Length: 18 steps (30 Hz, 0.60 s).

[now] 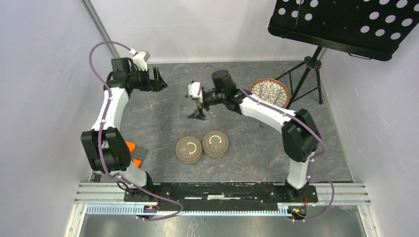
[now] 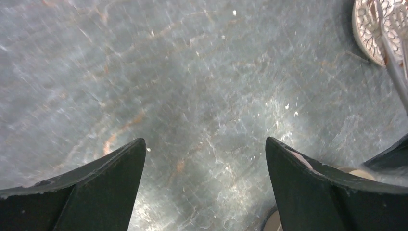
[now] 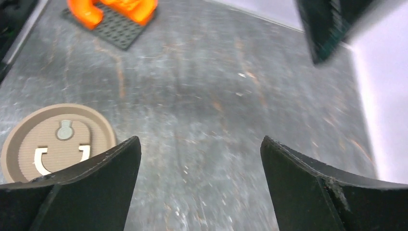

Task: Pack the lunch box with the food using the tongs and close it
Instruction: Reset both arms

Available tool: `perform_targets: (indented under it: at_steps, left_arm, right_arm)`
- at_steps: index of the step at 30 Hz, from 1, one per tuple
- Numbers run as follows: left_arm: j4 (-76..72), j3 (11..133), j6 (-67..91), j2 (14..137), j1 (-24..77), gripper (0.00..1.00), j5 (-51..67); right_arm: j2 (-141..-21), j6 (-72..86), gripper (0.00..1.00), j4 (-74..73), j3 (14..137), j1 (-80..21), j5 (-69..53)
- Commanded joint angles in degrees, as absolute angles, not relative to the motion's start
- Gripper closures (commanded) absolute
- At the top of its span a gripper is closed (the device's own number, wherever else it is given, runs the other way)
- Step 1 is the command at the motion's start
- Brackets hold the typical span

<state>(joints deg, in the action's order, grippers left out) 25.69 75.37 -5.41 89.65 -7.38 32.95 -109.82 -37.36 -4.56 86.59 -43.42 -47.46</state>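
Observation:
The lunch box shows as two round tan lidded containers side by side on the dark stone table; one lid lies at the left of the right wrist view. A slim grey tongs arm crosses the patterned plate in the left wrist view. No food shows in any view. My left gripper hangs open over bare table at the back left. Behind the containers, my right gripper is also open, with nothing between its fingers.
The patterned plate sits at the back right, partly under my right arm. An orange piece on a dark studded baseplate lies near the left arm's base. A black tripod with a perforated panel stands at the back right.

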Motion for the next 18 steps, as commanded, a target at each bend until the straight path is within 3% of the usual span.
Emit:
perform_targets:
  at_steps: [1,6,9,18]
  left_arm:
    - [39.7,91.0,-9.8,95.1,-7.7,0.00,30.4]
    - [56.2,110.4,-12.2,104.6,-7.6,0.00,26.9]
    - [59.7,116.0,-11.3,107.2,-7.6,0.00,22.3]
    - [51.3,98.5,-10.3,98.1,-7.5,0.00,16.3]
  right_arm:
    - [-99.7,-19.6,0.02,9.4,80.4,-37.6,-42.1]
    - [-89.4,-13.9,0.02,7.7,72.4,-30.7,-33.8]
    - [-83.0,-11.3,0.02,6.2,65.8,-27.1,-28.7]
    - [-67.5,-7.2,0.02,2.6,45.4,-12.8,-23.8]
